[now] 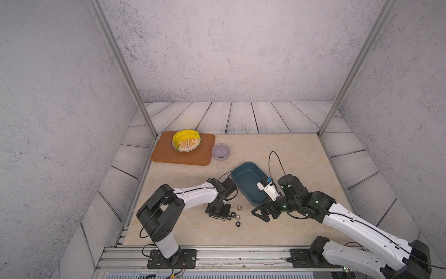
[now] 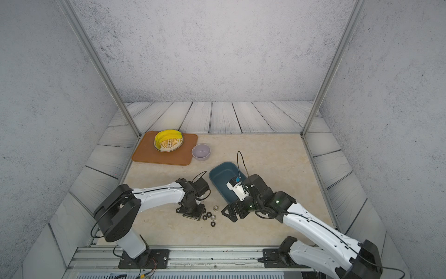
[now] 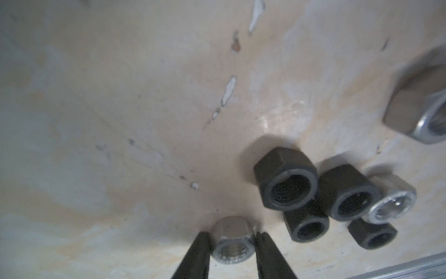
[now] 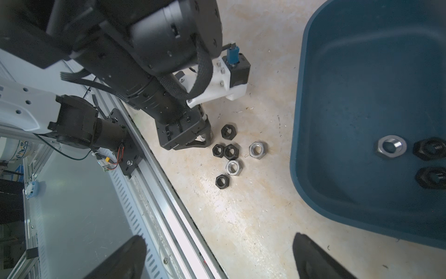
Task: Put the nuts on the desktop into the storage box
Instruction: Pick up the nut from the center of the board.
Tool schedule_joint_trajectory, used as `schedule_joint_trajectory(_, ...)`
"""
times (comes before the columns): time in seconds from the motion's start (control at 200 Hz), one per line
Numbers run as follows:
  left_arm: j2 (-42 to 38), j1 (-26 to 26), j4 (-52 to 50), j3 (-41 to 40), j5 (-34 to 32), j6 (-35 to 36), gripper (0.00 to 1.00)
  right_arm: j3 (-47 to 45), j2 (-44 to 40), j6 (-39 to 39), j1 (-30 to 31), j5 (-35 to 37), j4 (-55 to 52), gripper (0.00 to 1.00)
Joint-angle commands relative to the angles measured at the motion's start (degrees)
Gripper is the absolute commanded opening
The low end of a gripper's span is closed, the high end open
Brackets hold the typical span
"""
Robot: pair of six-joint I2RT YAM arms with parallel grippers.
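Note:
Several small black and silver nuts (image 1: 235, 215) lie in a loose cluster on the beige desktop (image 1: 277, 154), just in front of the teal storage box (image 1: 248, 183). My left gripper (image 3: 233, 235) points down at the cluster's left edge, and its two fingers press the sides of one silver nut (image 3: 233, 232) that rests on the desktop. Several black nuts (image 3: 286, 186) and a bigger silver nut (image 3: 420, 106) lie beside it. My right gripper (image 4: 217, 241) hovers open and empty right of the cluster. A silver nut (image 4: 391, 146) and two black nuts (image 4: 429, 148) lie inside the box.
An orange mat (image 1: 183, 157) with a plate of bananas (image 1: 186, 141) sits at the back left, with a lavender bowl (image 1: 220, 151) beside it. An aluminium rail (image 1: 217, 253) runs along the front edge. Metal posts stand at the back corners.

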Motion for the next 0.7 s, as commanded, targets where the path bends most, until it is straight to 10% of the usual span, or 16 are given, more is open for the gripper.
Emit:
schedule_joint_trajectory(0.0, 2.16, -0.22, -0.80, 1.12, 0.09, 0.38, 0.36, -0.06, -0.90, -0.17, 0.33, 0.63, 0.39, 0.99)
schedule_joint_trajectory(0.691, 4.64, -0.24, -0.90, 2.99, -1.01, -0.12, 0.29, -0.06, -1.86, -1.52, 0.39, 1.08, 0.03, 0.99)
